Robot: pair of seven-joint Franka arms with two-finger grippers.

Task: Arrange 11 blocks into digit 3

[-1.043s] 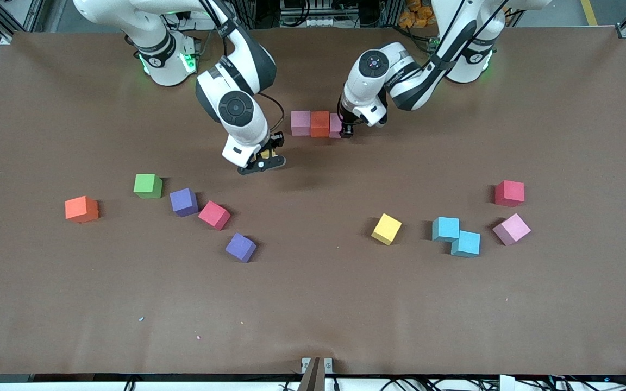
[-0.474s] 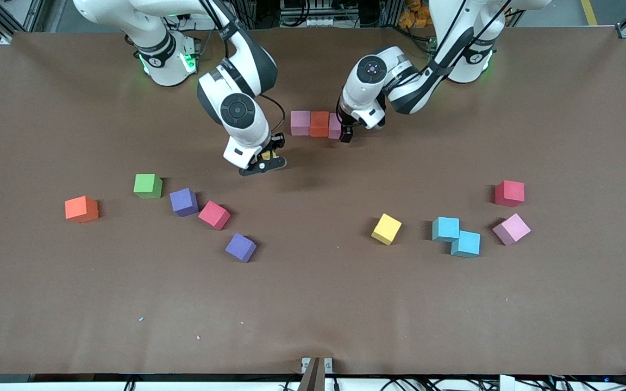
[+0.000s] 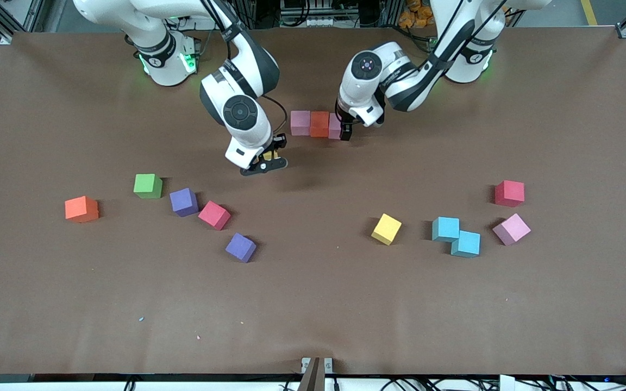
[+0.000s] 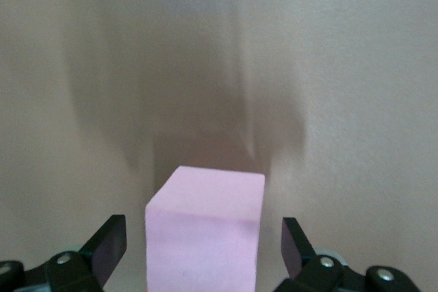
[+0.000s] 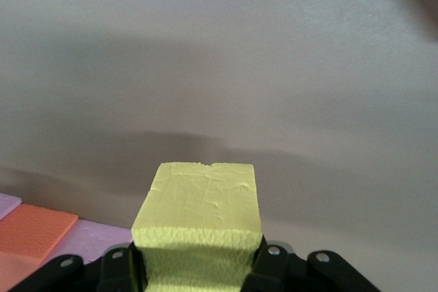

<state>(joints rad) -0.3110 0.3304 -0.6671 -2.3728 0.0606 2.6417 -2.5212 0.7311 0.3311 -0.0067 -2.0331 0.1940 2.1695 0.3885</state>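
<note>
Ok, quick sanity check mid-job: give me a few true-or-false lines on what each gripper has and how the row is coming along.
1. The right gripper is shut on a yellow foam cube. True.
2. The left gripper is clamped on the pink foam cube. False: its fingers stand apart from the cube's sides.
3. The started row reads pink, orange foam cube, pink. True.
4. The green foam cube lies in the row. False: it sits loose toward the right arm's end.
</note>
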